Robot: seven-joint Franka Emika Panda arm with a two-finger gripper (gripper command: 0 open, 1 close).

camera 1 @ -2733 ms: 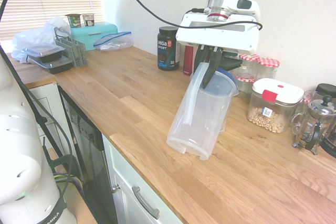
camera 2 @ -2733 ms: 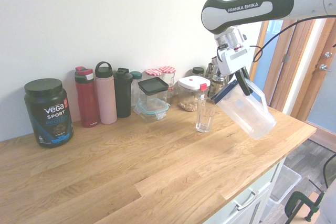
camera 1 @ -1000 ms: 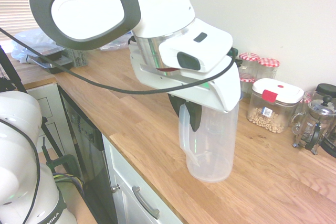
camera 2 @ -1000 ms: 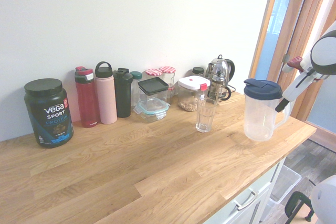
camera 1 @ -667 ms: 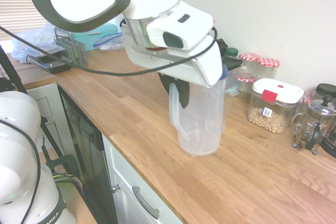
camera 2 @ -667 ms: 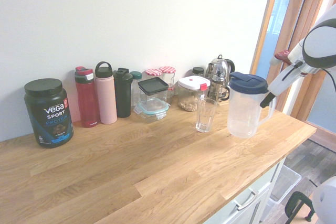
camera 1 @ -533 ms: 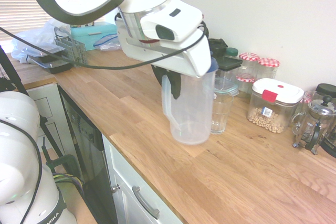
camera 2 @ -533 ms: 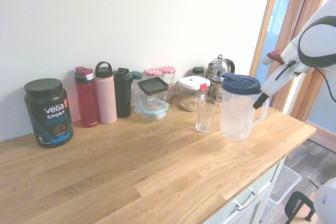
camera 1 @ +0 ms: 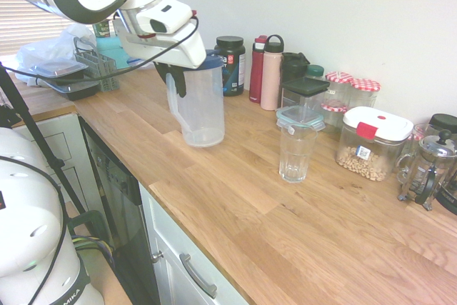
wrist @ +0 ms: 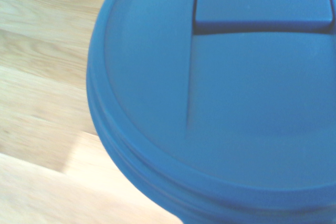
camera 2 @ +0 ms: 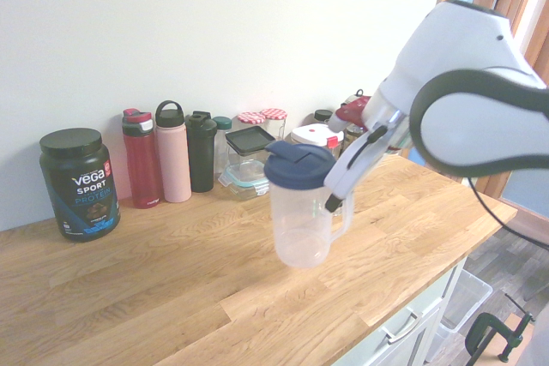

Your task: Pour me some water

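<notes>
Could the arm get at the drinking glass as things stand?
Probably not with its gripper: it is shut on the pitcher handle, so the hand is occupied. The way itself looks free: bare countertop lies between pitcher and glass, which stands apart from the containers behind it.

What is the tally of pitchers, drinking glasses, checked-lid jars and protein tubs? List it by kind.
pitcher: 1
drinking glass: 1
checked-lid jars: 3
protein tub: 1
Total: 6
</notes>
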